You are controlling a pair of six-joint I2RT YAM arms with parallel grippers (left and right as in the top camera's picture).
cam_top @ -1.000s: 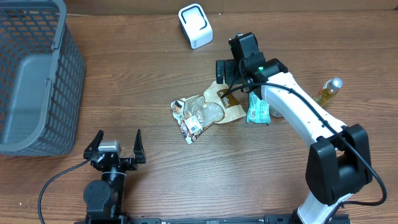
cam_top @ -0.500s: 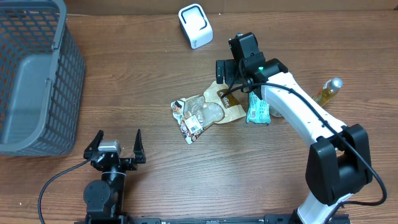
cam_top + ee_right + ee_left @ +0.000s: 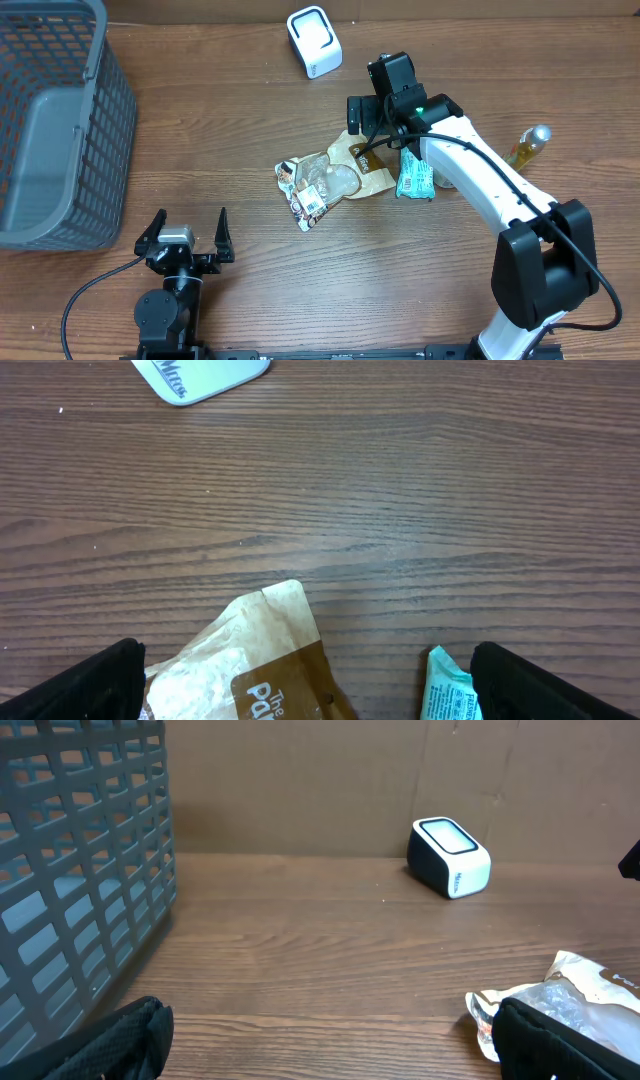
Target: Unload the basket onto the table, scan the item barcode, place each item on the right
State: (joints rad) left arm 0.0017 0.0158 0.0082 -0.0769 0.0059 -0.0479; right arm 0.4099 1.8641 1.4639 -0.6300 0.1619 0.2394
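A white barcode scanner [image 3: 314, 41] stands at the back of the table, also seen in the left wrist view [image 3: 449, 857] and the right wrist view [image 3: 200, 375]. A brown paper bag [image 3: 368, 168] lies mid-table, with a clear window and a printed label. A teal packet [image 3: 414, 178] lies beside it. My right gripper [image 3: 380, 130] hovers open above the brown bag [image 3: 270, 660] and teal packet [image 3: 447, 695], holding nothing. My left gripper [image 3: 189, 224] rests open near the front edge, far from the items.
A grey mesh basket [image 3: 55, 120] fills the left side, close to the left gripper's view [image 3: 70, 870]. A yellow bottle [image 3: 527, 146] lies at the right, beyond the right arm. Bare wood lies between the scanner and the items.
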